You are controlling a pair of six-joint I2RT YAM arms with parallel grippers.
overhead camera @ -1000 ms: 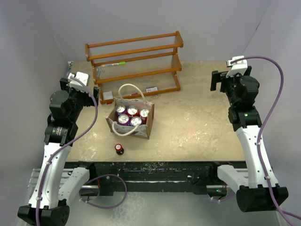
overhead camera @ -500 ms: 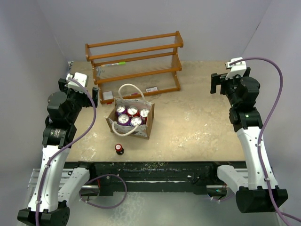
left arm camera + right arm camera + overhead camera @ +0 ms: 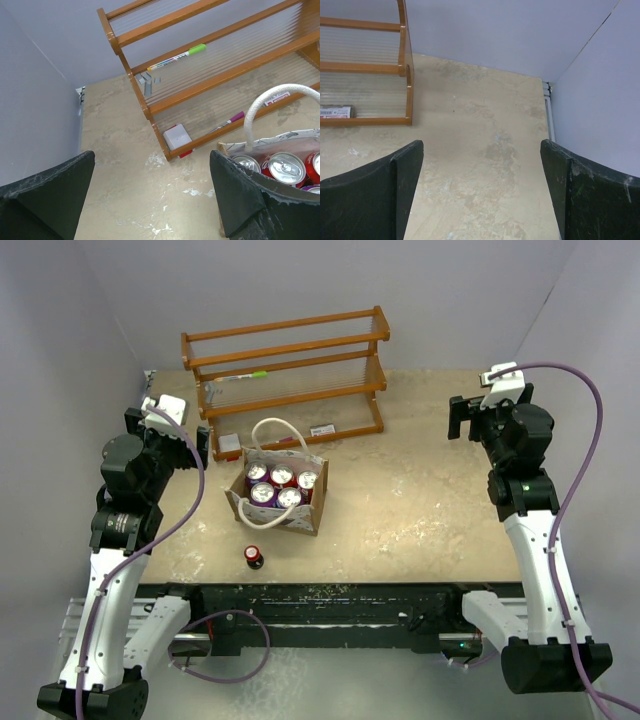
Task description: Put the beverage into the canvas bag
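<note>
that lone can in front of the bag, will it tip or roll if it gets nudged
The can stands upright with nothing beside it, so a push near its top would probably tip it. Once down, its round body would likely roll.

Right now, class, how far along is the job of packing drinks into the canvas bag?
Done: five cans sit inside the canvas bag. In hand: nothing; left gripper and right gripper are open and empty, off to the sides. Left: one loose can stands on the table in front of the bag.
</note>
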